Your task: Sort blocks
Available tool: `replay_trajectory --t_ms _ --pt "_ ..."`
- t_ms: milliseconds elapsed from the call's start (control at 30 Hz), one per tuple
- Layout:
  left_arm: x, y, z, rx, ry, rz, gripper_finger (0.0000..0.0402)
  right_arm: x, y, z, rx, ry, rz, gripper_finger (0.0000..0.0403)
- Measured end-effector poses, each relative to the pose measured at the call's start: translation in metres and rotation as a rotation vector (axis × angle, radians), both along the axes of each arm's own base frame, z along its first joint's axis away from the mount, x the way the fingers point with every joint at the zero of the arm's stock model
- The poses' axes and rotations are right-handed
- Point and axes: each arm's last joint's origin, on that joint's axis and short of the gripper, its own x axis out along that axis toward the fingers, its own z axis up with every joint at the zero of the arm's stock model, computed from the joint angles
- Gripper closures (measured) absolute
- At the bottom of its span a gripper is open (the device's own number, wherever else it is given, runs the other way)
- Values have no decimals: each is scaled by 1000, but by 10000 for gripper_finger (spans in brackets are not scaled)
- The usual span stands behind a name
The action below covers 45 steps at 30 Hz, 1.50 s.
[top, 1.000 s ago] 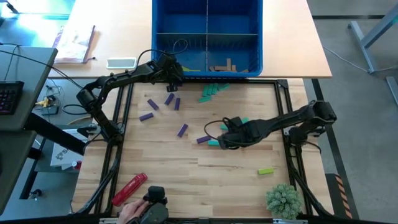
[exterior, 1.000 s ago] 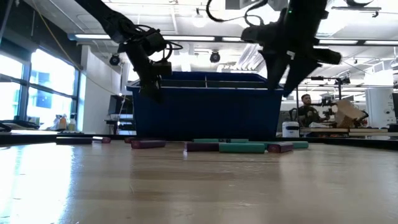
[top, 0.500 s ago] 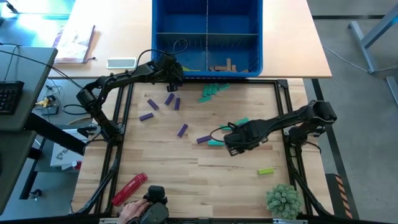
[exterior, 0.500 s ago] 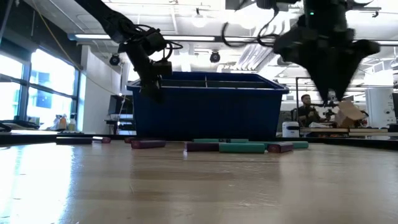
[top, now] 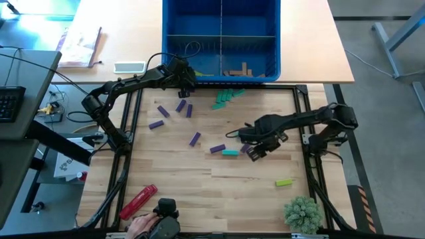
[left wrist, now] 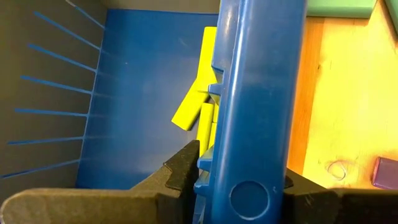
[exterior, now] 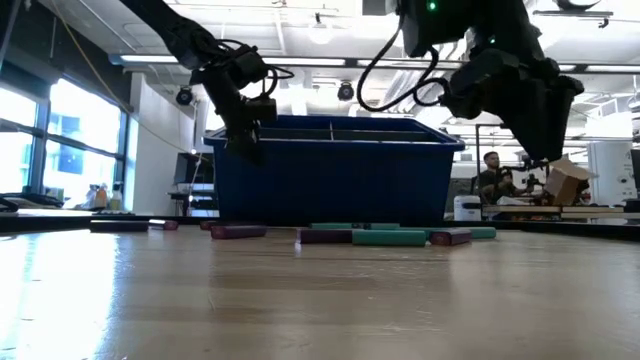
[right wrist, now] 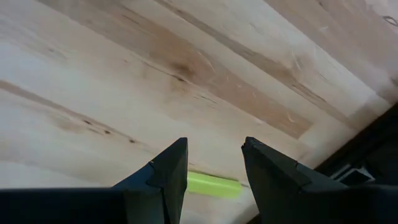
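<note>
Purple blocks, teal blocks and one lime block lie flat on the wooden table. More lime blocks and tan blocks lie in the blue bin at the far edge. My left gripper is shut on the bin's near wall. My right gripper hangs open above the table's middle right, pointing steeply down, beside a purple block and a teal one. Nothing is between its fingers; the lime block shows on the table beyond them. My left gripper clamps the rim of the bin's near wall, at its left part. One finger is inside the bin and the other outside. The fingers slant down from the table's near left. The bin stands on the table.
A red cylindrical tool lies at the near left, next to a person's hand. A small green plant stands at the near right corner. Black frame rails border the table. Bare wood lies between the blocks and the near edge.
My right gripper has gone toward the table's right edge, away from the teal and purple blocks in the middle, and has tipped and rolled so that it points more steeply down. The blocks lie as before.
</note>
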Motion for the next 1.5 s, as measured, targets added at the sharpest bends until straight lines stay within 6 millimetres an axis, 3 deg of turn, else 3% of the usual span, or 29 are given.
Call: replay_trajectory --t_ms 200,433,733,1200,1500 --pt "0 0 0 0 0 1 321 -7 -2 -24 97 -2 15 260" --pt "0 0 0 0 0 1 322 -18 11 -53 212 3 10 260" --pt "0 0 0 0 0 1 322 -23 42 -86 363 -107 -9 260" --pt "0 0 0 0 0 1 322 -24 88 -85 432 -109 -78 260" --pt "0 0 0 -2 -2 -1 322 -26 98 -85 437 -99 -81 260"
